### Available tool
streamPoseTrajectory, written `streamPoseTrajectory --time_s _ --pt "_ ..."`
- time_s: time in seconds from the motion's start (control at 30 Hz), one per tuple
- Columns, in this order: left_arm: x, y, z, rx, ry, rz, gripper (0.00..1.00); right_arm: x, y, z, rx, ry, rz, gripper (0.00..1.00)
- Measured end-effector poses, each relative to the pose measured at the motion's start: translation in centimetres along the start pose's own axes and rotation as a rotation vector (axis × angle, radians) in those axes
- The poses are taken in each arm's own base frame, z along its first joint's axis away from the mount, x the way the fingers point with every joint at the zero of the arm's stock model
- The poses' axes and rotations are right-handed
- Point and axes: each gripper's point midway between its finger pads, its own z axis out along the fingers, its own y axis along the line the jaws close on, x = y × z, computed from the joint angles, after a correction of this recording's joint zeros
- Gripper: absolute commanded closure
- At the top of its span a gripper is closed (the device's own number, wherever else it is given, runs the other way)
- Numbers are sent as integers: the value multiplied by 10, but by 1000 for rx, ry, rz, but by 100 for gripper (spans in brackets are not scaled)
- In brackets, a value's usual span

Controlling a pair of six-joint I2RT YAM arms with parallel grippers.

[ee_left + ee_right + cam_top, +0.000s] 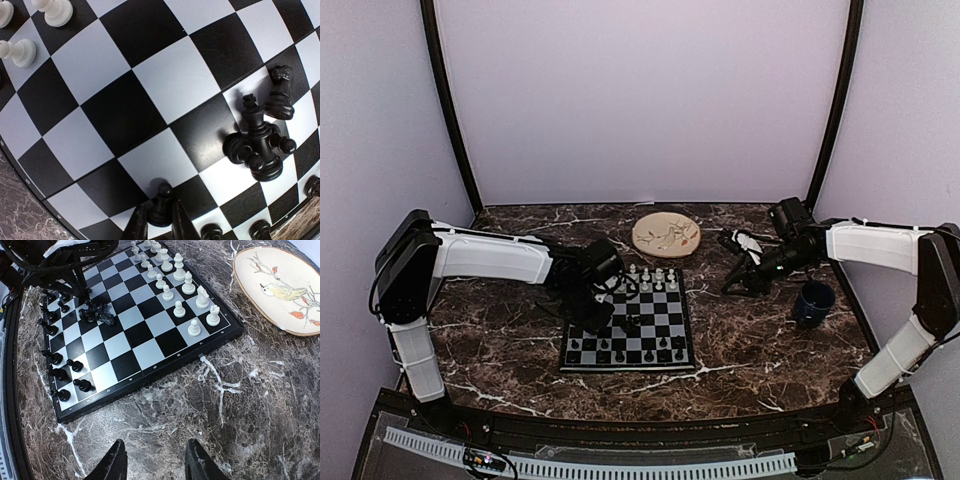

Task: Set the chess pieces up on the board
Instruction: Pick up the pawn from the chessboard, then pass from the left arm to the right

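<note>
The board (628,366) lies at the table's middle, also in the left wrist view (115,115) and the right wrist view (165,371). White pieces (652,278) stand along its far rows, black pieces (620,348) along its near rows. A clump of black pieces (260,145), some toppled, lies mid-board (97,315). My left gripper (157,224) is shut on a black pawn (162,202), low over the board near the black rows; in the top view the gripper (618,312) sits over the board's left half. My right gripper (155,450) is open and empty above bare marble right of the board (732,285).
A round beige plate (666,234) with a bird design lies behind the board, also in the right wrist view (280,290). A dark blue mug (813,302) stands at the right, near my right arm. The tabletop is dark marble between pale walls.
</note>
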Motion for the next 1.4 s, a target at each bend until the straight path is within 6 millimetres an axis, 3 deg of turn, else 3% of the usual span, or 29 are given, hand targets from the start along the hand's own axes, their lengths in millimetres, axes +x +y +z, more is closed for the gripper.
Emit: streamPoseTrajectory --time_s 0.17,0.33,0.47,0.63,0.77,0.87,1.1,1.27,1.4 --pt "-1 2 0 -12 -6 47 90 -6 2 -4 -11 1 10 59" --pt "-5 0 -6 -4 -30 139 91 -49 1 -24 -22 -58 -4 60" --pt "-21 -11 -32 66 -148 202 91 -94 -4 -45 -9 -118 -30 60" --pt "-45 -36 -83 233 -418 248 91 -146 -12 -66 -11 -178 -29 60" --pt "-55 -54 -108 340 -580 271 91 -173 -5 -70 -87 -235 19 59" --pt "-65 -65 -118 395 -670 284 91 -176 6 -55 -179 -221 82 58" --pt "-84 -80 -143 462 -819 302 90 -157 47 10 -418 -82 234 57" --pt "-93 -85 -157 484 -885 308 90 -157 68 18 -515 -58 311 58" --pt "-94 -86 -156 486 -890 309 90 -165 76 18 -555 -70 330 58"
